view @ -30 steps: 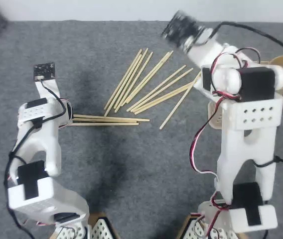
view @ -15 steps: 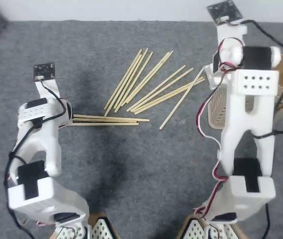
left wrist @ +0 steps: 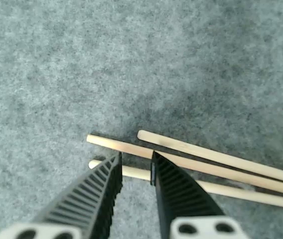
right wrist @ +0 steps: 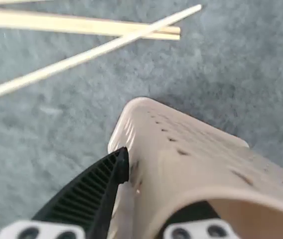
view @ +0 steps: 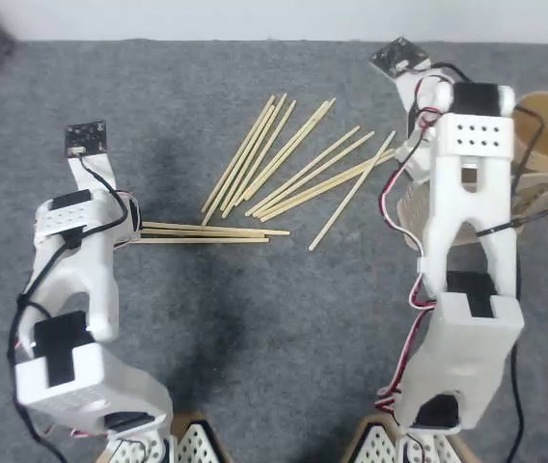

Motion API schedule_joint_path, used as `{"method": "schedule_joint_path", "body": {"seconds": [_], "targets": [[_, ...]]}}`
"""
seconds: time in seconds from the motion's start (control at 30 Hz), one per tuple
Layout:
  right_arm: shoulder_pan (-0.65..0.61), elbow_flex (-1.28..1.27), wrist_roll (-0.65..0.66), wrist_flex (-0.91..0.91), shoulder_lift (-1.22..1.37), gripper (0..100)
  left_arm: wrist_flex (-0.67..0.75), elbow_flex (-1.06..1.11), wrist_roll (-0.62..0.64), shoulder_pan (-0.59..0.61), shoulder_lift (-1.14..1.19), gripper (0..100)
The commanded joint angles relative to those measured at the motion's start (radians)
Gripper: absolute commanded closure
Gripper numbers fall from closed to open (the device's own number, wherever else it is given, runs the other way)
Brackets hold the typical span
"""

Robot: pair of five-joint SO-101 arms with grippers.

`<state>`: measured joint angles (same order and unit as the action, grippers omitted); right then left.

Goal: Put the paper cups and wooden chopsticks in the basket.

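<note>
1. Looking down over the grey carpeted counter (view: 284,328): a fan of pale wooden chopsticks (view: 288,159) lies spread across the middle, with a single slanted chopstick (view: 351,198) at its right edge. Closer to the arms' bases, three pale wooden chopsticks (view: 206,231) lie side by side, their ends right at the front of the white left arm (view: 71,251). Over on the right, the white right arm (view: 467,193) stretches out above a beige perforated plastic basket (view: 411,207) and covers most of it. A brown paper cup (view: 547,130) stands mouth-up at the basket's right end; inside it or just behind it, I cannot tell. Every chopstick I can see is out on the counter.

2. Left wrist view: the left pincer (left wrist: 135,160) points down at the three pale wooden chopsticks (left wrist: 206,168). Its black ribbed fingers (left wrist: 101,194) are spread only slightly, with a narrow gap between them, and they grip nothing. The tips sit over the nearest chopstick, which crosses under that gap, and they reach the edge of the middle one. Touching or just above, I cannot tell.

3. Right wrist view: the right pincer (right wrist: 149,194) is hard up against a rounded corner of the basket (right wrist: 196,149), at its rim. Clamped on the wall or only set there, I cannot tell. Beyond the basket, the slanted chopstick (right wrist: 91,52) crosses the ends of two others (right wrist: 81,24) on the counter.
</note>
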<state>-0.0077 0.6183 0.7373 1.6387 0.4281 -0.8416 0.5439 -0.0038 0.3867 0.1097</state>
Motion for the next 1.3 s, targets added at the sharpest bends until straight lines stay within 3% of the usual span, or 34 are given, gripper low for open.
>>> {"method": "schedule_joint_path", "body": {"seconds": [0.0, 0.17, 0.37, 0.6, 1.07, 1.27], "targets": [[0.062, 0.028, 0.167, -0.061, -0.035, 99.1, 0.018, -0.004, 0.009, 0.000, -0.034, 90], [0.102, 0.028, 0.250, -0.139, -0.105, 99.1, 0.018, -0.005, 0.008, 0.000, -0.034, 90], [0.042, 0.028, 0.258, -0.002, -0.173, 97.2, 0.018, -0.005, 0.008, -0.002, -0.034, 90], [-0.061, 0.028, 0.256, 0.116, -0.257, 69.7, 0.020, -0.005, 0.008, -0.002, -0.034, 90], [-0.039, 0.121, 0.258, 0.101, -0.352, 74.5, 0.020, -0.002, 0.008, -0.002, -0.034, 90], [-0.285, 0.207, 0.173, 0.120, -0.409, 74.5, 0.014, -0.002, 0.014, 0.031, -0.046, 90]]}}
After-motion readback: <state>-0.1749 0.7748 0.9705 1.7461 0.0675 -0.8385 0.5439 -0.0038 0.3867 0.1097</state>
